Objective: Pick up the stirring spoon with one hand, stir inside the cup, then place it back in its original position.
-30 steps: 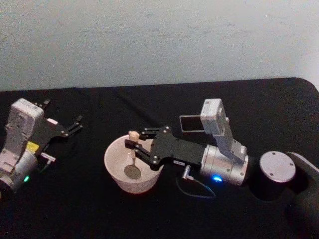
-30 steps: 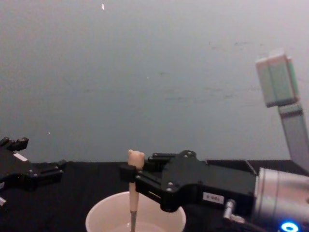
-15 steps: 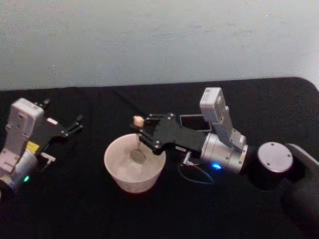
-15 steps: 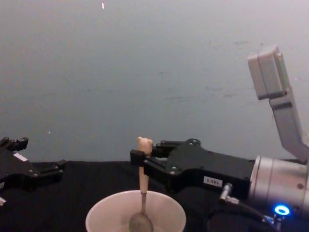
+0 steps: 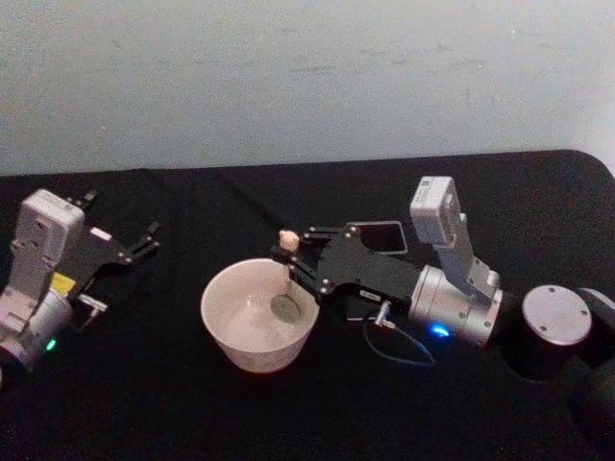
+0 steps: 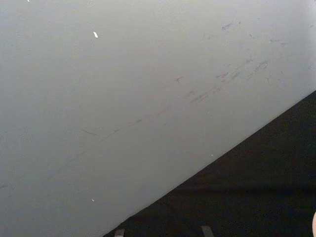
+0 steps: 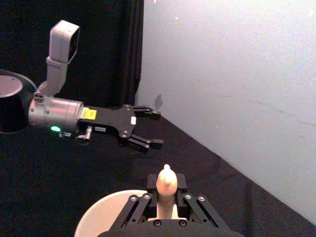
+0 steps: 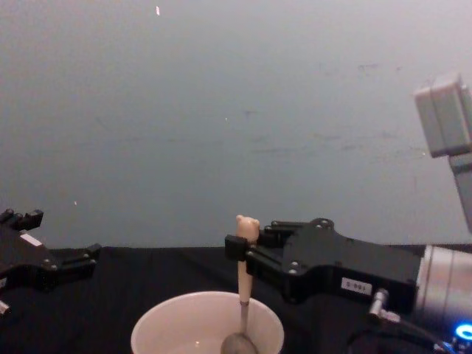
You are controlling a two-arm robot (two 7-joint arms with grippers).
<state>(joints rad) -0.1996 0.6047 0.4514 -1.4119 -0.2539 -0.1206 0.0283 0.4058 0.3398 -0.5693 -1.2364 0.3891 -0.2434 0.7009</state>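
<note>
Clamping stirring spoon [image 8: 243, 279] w/ R gripper [image 5: 286, 253], jaws clenched on handle, bowl below them in cup [image 5: 252, 336]; L gripper [image 5: 146, 240] idle, released; black tablecloth [image 5: 173, 413], grey wall [image 5: 288, 77].

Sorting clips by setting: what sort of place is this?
Probably a robot test bench, not a kitchen: black-draped table, bare pale wall, and the right gripper holding the stirring spoon in a cup; the left gripper rests open at the table's left.
</note>
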